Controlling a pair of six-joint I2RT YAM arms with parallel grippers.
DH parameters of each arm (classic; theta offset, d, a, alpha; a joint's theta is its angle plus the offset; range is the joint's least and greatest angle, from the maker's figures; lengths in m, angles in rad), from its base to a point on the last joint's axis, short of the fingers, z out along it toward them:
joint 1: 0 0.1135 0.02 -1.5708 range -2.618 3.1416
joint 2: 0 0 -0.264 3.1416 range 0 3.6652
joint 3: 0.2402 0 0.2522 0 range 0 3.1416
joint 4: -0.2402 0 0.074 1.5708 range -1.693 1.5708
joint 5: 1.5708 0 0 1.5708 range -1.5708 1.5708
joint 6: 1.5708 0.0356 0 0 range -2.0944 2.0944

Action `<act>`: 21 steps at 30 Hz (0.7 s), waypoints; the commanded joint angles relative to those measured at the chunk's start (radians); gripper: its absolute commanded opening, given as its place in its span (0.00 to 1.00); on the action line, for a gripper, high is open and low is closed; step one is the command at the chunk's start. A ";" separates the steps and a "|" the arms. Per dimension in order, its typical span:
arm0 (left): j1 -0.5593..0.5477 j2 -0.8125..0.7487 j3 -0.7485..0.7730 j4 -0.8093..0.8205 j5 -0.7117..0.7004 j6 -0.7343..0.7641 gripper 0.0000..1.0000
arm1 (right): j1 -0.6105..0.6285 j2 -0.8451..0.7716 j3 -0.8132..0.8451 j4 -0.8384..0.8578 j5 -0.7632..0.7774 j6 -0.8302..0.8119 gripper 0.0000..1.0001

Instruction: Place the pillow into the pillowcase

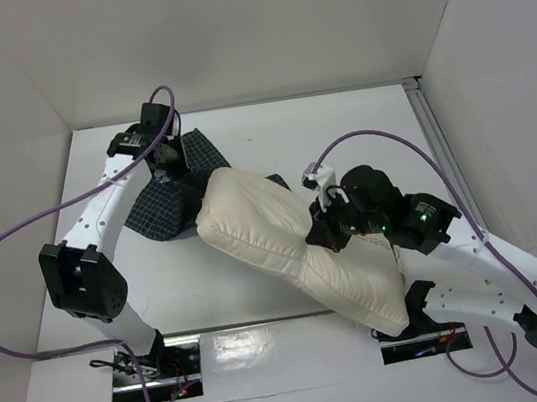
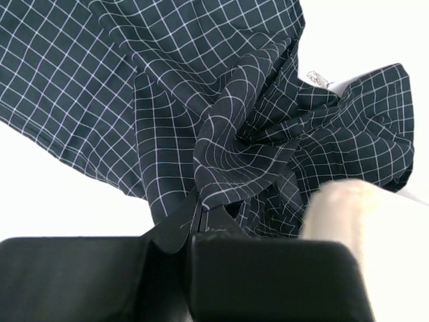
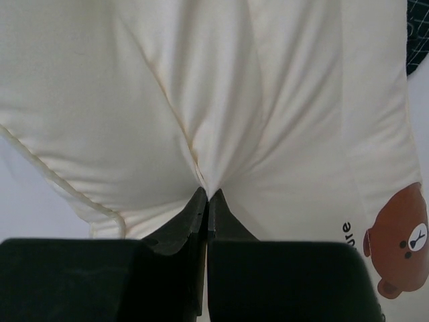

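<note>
One pillow (image 1: 285,244), seemingly one pillowcase (image 1: 161,215), two arms (image 1: 90,223) (image 1: 490,264)

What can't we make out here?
- Opening of the pillowcase: top view, left arm and pillow overlap the fabric; left wrist view shows only bunched folds.
- Black text on the pillow: right wrist view, cut off behind the right hand; only its last letters show.
- Fingertips of the left hand: top view, hidden under its own wrist.
- Lower-right cream shape, left wrist view: too blurred to name.
</note>
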 commanded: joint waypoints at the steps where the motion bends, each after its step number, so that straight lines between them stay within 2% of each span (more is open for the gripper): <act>1: -0.004 0.004 0.058 0.002 -0.002 0.004 0.00 | 0.003 0.024 0.018 0.034 -0.036 -0.034 0.00; 3: -0.004 -0.006 0.058 0.002 0.010 0.004 0.00 | 0.003 0.048 0.018 0.049 0.024 -0.025 0.00; 6: -0.004 -0.006 0.067 0.002 0.010 0.004 0.00 | 0.003 0.119 0.082 -0.002 0.229 -0.016 0.00; 7: -0.004 -0.006 0.067 0.002 0.010 0.004 0.00 | 0.003 0.149 0.126 -0.003 0.310 -0.016 0.00; 10: -0.004 0.004 0.067 0.002 0.010 -0.007 0.00 | 0.003 0.217 0.220 0.012 0.417 -0.066 0.00; 13: -0.004 0.004 0.067 0.002 0.019 -0.018 0.00 | 0.024 0.281 0.251 0.080 0.396 -0.149 0.00; 14: -0.004 0.004 0.057 0.002 0.019 -0.018 0.00 | 0.038 0.281 0.225 0.164 0.379 -0.177 0.00; 18: -0.004 0.014 0.057 0.002 -0.001 -0.018 0.00 | 0.047 0.369 0.160 0.258 0.414 -0.228 0.00; 19: 0.006 0.014 0.057 0.002 -0.001 -0.018 0.00 | 0.047 0.389 0.160 0.258 0.470 -0.203 0.06; 21: 0.006 0.024 0.057 0.002 -0.001 -0.018 0.00 | 0.047 0.446 0.173 0.206 0.511 -0.168 0.41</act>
